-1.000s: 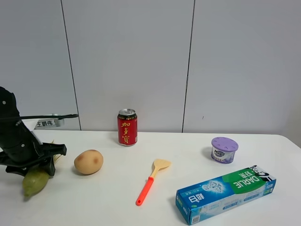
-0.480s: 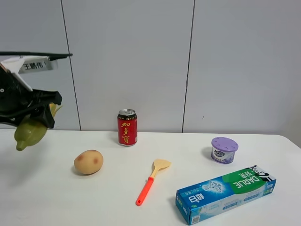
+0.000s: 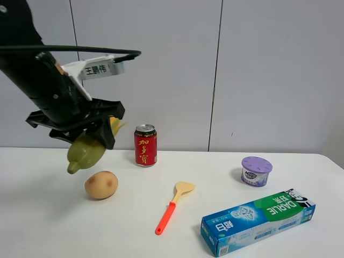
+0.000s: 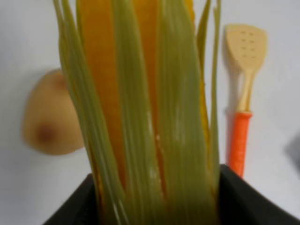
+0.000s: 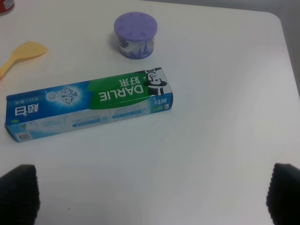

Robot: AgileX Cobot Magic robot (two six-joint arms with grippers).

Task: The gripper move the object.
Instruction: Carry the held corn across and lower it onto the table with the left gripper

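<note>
My left gripper (image 3: 92, 128) is shut on the ear of corn (image 3: 85, 150) and holds it in the air, above and a little behind the tan potato (image 3: 101, 184). The corn's green husk end points down to the left. In the left wrist view the corn (image 4: 145, 112) fills the middle between the black fingers (image 4: 243, 201), with the potato (image 4: 49, 115) and the spatula (image 4: 243, 89) on the table below. My right gripper does not show in the exterior view; in the right wrist view only its two black fingertips (image 5: 18, 190) show at the frame's corners, far apart.
A red drink can (image 3: 145, 145) stands at the back. An orange-handled spatula (image 3: 173, 206) lies mid-table. A purple-lidded jar (image 3: 256, 171) and a blue-green toothpaste box (image 3: 258, 220) lie at the right. The white table's right edge (image 5: 287, 56) is near the jar.
My left arm has lifted the corn off the table at the far left, then carried it right, to above the potato. Nothing else has moved.
</note>
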